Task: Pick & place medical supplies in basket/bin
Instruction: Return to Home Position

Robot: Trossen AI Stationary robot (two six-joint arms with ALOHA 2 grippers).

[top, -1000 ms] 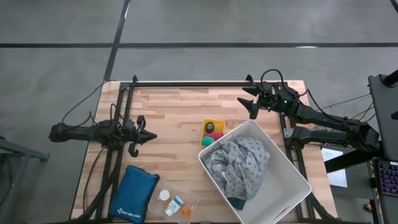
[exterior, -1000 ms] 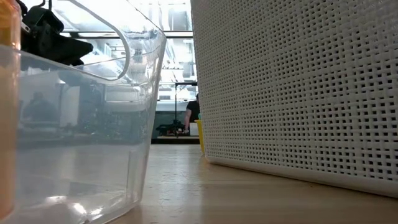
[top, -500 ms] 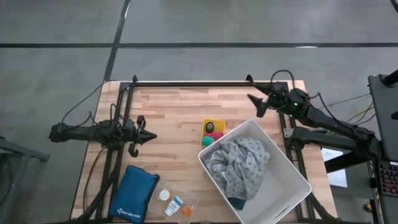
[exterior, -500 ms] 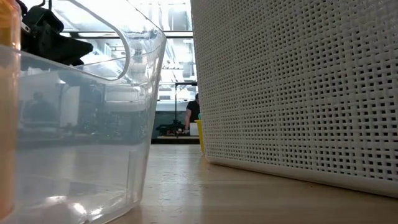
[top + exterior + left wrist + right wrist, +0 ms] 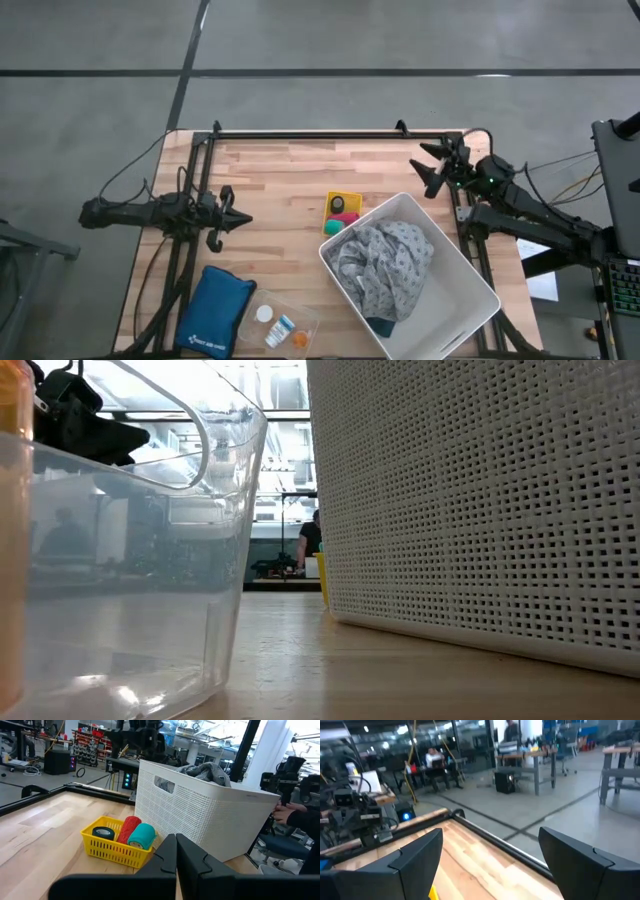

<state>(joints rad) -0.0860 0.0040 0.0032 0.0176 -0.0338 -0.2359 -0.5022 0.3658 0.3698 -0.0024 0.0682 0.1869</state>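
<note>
We see a grey cloth (image 5: 385, 262) with darker dots in the white, mesh-walled bin (image 5: 200, 815), and a dark blue cloth (image 5: 380, 325) at its six o'clock. At ten o'clock from the bin, the yellow basket (image 5: 110, 851) holds a black roll (image 5: 103, 833), a pink roll (image 5: 129, 828) and a teal roll (image 5: 141, 835). At seven o'clock on the pale wood table (image 5: 270, 170) lies a blue pouch (image 5: 213, 313) with white print.

Left gripper (image 5: 243, 218): jaws pressed together, arm stretched straight behind them. Right gripper (image 5: 426, 172): jaws spread wide apart, arm angled back behind them.
</note>
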